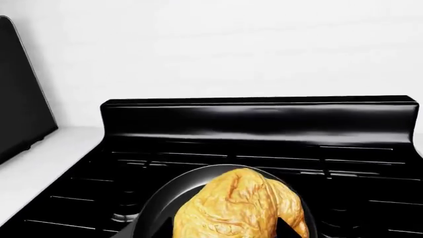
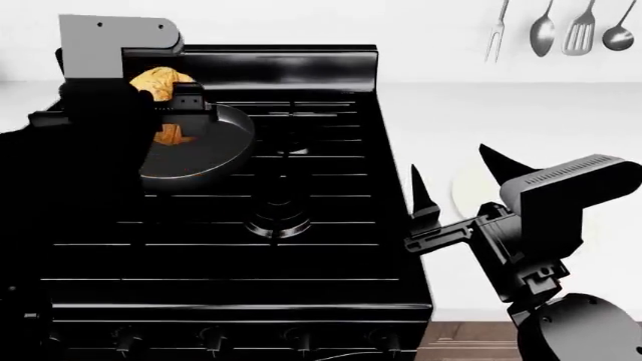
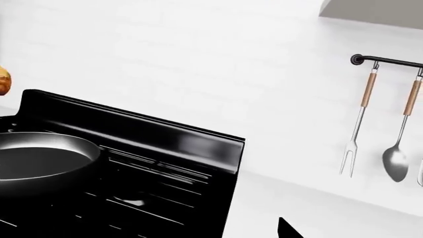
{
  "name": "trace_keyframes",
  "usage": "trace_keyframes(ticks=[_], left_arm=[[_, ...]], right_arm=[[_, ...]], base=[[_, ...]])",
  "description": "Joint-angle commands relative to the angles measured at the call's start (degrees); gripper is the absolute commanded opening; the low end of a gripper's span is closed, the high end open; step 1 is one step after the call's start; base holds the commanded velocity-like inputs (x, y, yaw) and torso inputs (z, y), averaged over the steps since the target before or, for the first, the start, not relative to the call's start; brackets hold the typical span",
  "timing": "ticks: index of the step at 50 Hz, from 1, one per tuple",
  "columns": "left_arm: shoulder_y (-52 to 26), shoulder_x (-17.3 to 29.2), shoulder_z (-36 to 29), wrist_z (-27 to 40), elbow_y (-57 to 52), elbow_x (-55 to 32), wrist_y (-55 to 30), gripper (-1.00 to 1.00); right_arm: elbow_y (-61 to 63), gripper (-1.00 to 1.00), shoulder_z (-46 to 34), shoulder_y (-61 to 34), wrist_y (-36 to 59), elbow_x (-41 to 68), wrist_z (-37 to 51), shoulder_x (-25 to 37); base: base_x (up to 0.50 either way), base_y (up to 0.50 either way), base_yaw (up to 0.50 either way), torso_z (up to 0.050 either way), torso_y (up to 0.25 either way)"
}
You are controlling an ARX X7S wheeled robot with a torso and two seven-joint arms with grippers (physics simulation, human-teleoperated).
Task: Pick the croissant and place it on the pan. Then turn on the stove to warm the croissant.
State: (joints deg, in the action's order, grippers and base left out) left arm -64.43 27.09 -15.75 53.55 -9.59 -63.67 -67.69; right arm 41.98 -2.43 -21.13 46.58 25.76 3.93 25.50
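The golden-brown croissant [image 1: 235, 208] is held in my left gripper [image 2: 179, 113], which is shut on it. It hangs just above the dark round pan [image 1: 155, 198], at the pan's left side in the head view. The croissant [image 2: 161, 81] shows above and below the gripper's black body. The pan [image 2: 206, 150] rests on the back left burner of the black stove [image 2: 291, 248]. My right gripper [image 2: 453, 169] stands open and holds nothing, over the white counter just right of the stove. The right wrist view shows the pan [image 3: 46, 156] and a sliver of croissant [image 3: 3, 80].
Round knobs [image 2: 301, 340] line the stove's front edge. A pale plate [image 2: 471, 192] lies on the counter behind my right gripper. A fork [image 3: 353, 144] and spoon [image 3: 396, 158] hang on the wall rail. A black appliance [image 1: 20, 94] stands left of the stove.
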Motion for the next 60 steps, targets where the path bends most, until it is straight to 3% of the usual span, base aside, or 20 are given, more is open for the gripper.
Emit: trace_keyframes(ticks=[1, 23, 60], left_arm=[[-7.01, -1.9, -5.02, -6.9, 14.5, 7.51, 4.96, -1.0], [-16.93, -10.03, -13.19, -20.07, 48.28, 19.96, 18.46, -1.0], [-20.0, -15.0, -16.64, -25.98, 65.63, 24.52, 25.5, -1.0]], right_arm=[[-0.78, 1.0, 0.13, 0.28, -0.65, 0.0, 0.08, 0.06], [-0.2, 1.0, 0.35, 1.2, -0.57, 0.46, 0.87, 0.23], [0.77, 1.0, 1.77, 2.33, -0.92, 1.85, 1.58, 0.92]], base=[[0.0, 0.0, 0.0, 0.0, 0.0], [0.0, 0.0, 0.0, 0.0, 0.0], [0.0, 0.0, 0.0, 0.0, 0.0]])
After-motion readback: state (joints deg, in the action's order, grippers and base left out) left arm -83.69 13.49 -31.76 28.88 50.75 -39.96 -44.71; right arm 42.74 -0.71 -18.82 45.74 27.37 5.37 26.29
